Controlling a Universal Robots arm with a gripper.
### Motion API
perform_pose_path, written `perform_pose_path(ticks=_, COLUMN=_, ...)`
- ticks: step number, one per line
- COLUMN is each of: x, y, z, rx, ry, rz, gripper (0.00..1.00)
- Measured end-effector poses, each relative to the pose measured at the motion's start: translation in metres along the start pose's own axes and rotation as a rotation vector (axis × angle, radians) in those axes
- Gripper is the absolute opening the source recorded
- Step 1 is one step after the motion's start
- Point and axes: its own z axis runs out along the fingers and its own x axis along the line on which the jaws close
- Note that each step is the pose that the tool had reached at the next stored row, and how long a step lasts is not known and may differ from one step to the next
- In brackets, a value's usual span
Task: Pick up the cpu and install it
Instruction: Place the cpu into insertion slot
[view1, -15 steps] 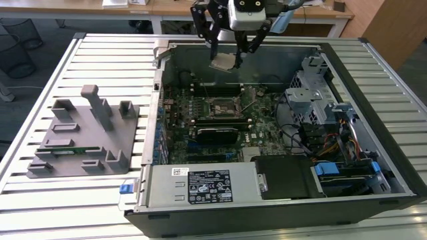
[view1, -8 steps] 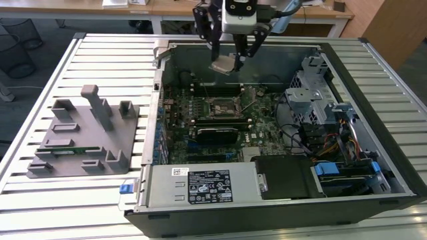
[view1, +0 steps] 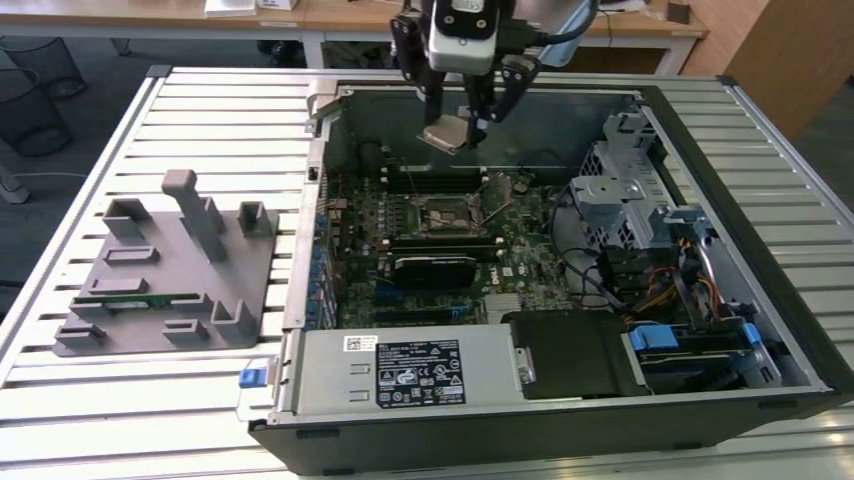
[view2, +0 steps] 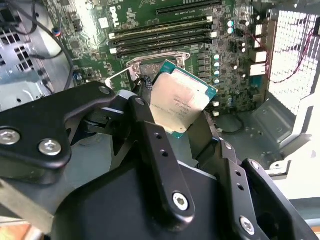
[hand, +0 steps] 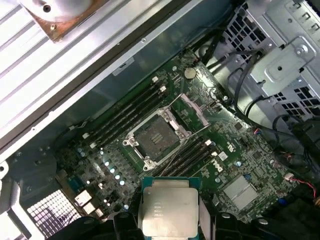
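Note:
My gripper (view1: 461, 128) hangs above the open computer case, shut on the cpu (view1: 447, 136), a flat square chip with a silver-grey top and a thin green rim. In both wrist views the cpu (view2: 182, 98) (hand: 169, 208) is clamped by its edges between the black fingers (view2: 152, 140), well above the board. Below on the green motherboard (view1: 521, 245) lies the black-framed socket (view1: 445, 213) (hand: 156, 137), its metal load plate swung open. The chip floats over the case's far side, apart from the socket.
The case (view1: 534, 420) lies open on a slatted white table (view1: 214, 130), with a drive cage (view1: 627, 190), cables and a power supply (view1: 414, 372) inside. A grey parts fixture (view1: 167, 290) holding a green memory stick (view1: 167, 298) sits at the exterior view's left.

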Motion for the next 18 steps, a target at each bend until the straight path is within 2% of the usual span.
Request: perform_pose_path(ticks=18, x=0.0002, y=0.0001, z=0.0061, rx=-0.0044, ry=-0.0095, rz=0.224, gripper=0.53)
